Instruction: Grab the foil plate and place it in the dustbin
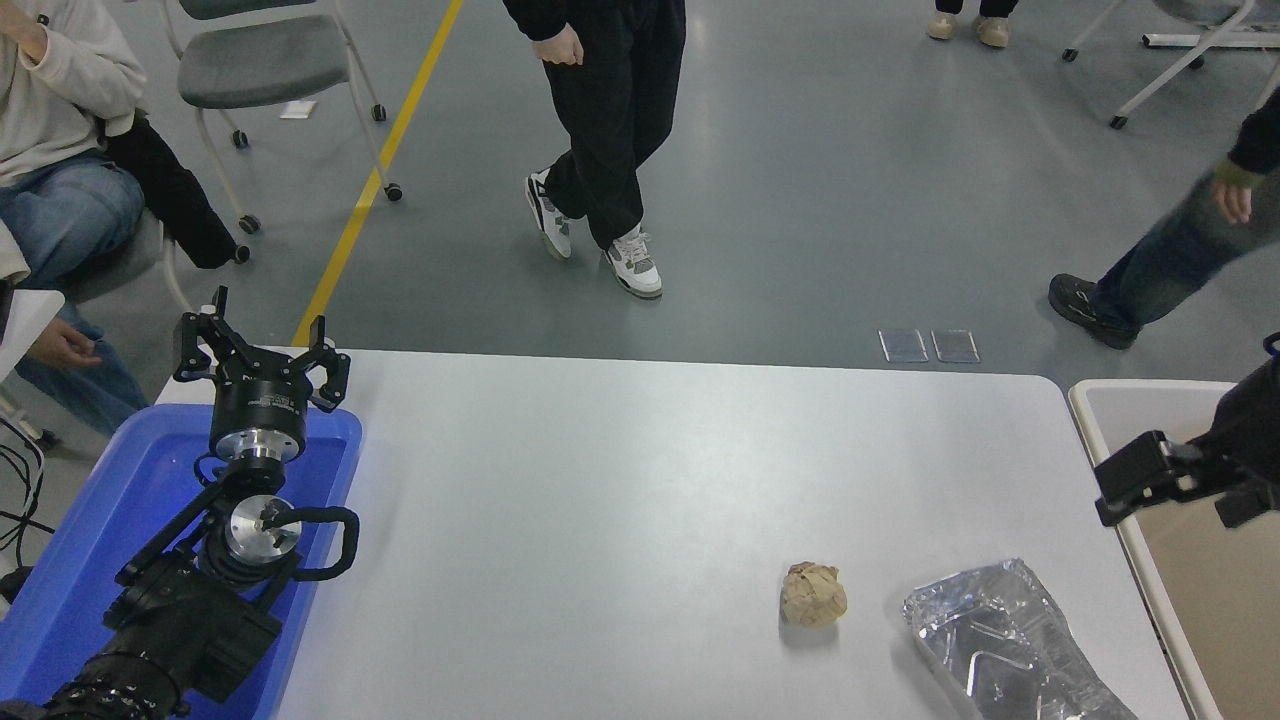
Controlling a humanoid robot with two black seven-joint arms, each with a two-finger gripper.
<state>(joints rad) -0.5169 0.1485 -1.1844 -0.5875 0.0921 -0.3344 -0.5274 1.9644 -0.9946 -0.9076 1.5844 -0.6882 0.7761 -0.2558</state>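
Note:
The foil plate [1010, 645], crumpled shiny silver, lies on the white table [620, 480] at its front right corner, partly cut off by the picture's bottom edge. The dustbin [1100, 400], beige with a tan inside, stands just off the table's right edge. My right gripper [1190, 492] hangs over the dustbin's near-left rim, above and to the right of the foil plate, with its fingers spread apart and nothing between them. My left gripper [262, 350] is parked open at the lower left.
A small crumpled brown paper ball [813, 594] lies left of the foil plate. A bright blue tray [110, 520] sits under the left arm. One person walks beyond the far edge, another sits at far left, a third steps in at upper right.

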